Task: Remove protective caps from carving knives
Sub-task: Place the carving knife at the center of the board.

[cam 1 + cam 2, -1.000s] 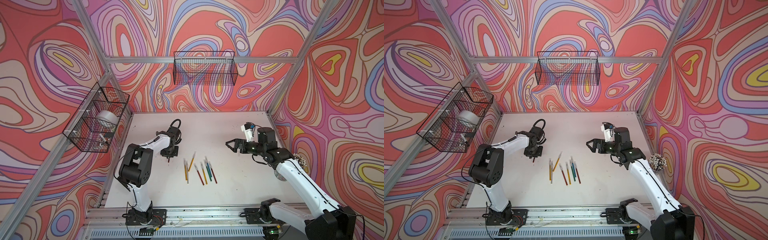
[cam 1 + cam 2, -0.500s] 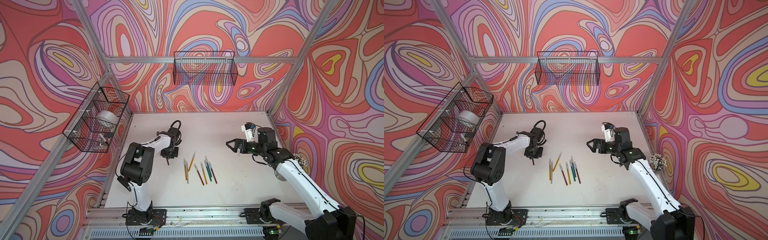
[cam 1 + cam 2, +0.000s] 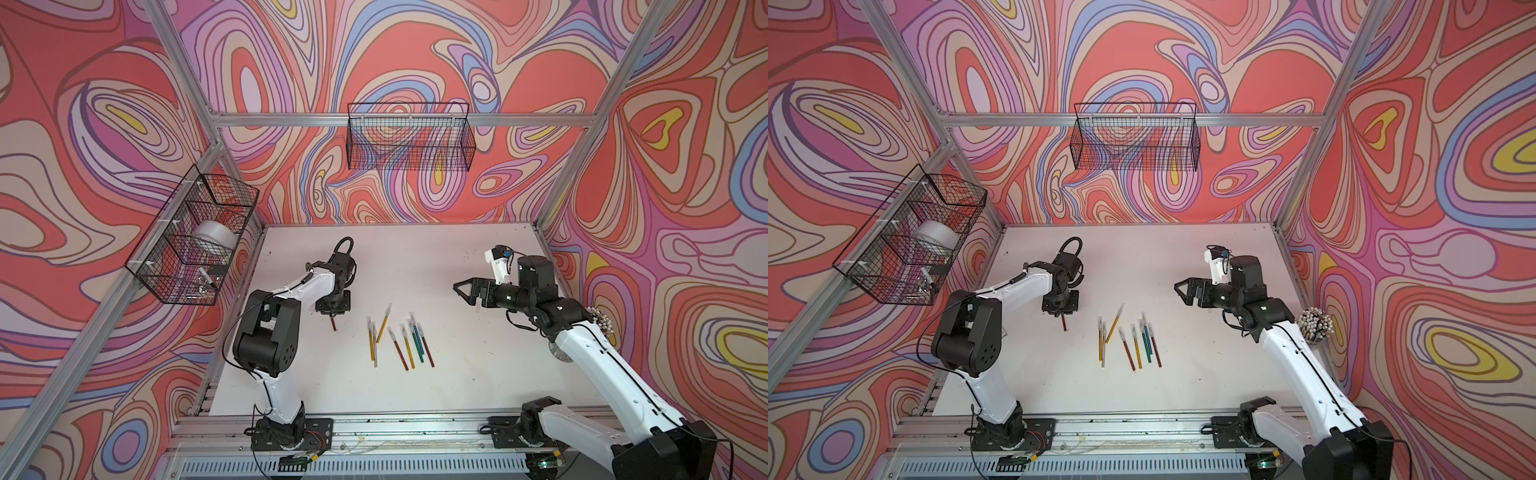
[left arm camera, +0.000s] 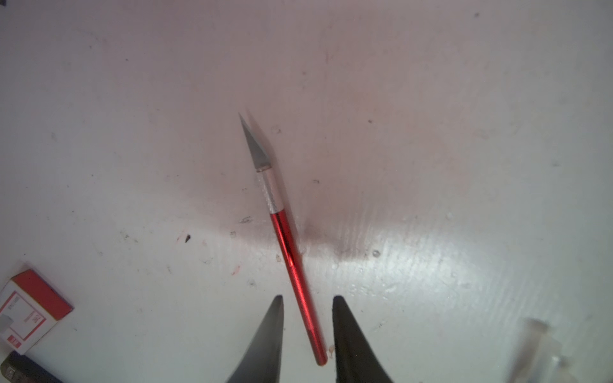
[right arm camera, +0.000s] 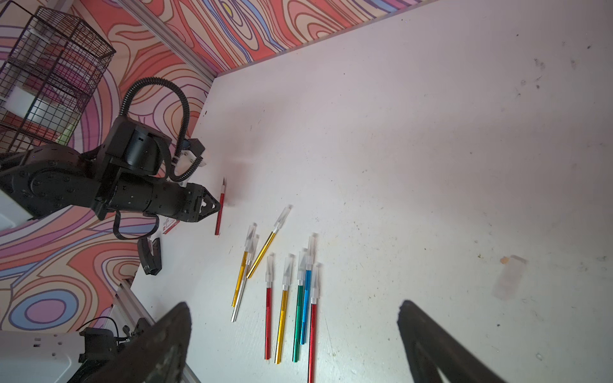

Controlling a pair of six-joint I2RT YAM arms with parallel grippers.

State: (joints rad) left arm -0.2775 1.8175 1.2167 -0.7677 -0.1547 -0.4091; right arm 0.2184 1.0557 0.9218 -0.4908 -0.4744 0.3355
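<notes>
In both top views the left gripper (image 3: 332,314) stands over an uncapped red knife (image 3: 333,325), left of the capped knives (image 3: 399,340). Only the left wrist view shows its jaws slightly parted, gripping nothing, and the blade (image 4: 253,142) bare. The right wrist view shows the right gripper (image 5: 293,302) wide and empty; a careless sweep could strike that edge.

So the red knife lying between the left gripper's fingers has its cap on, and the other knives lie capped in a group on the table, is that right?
Not quite. The red knife at the left gripper has no cap: its blade is bare, as the left wrist view shows. The rest stands: the other knives lie capped in a group on the table.
</notes>
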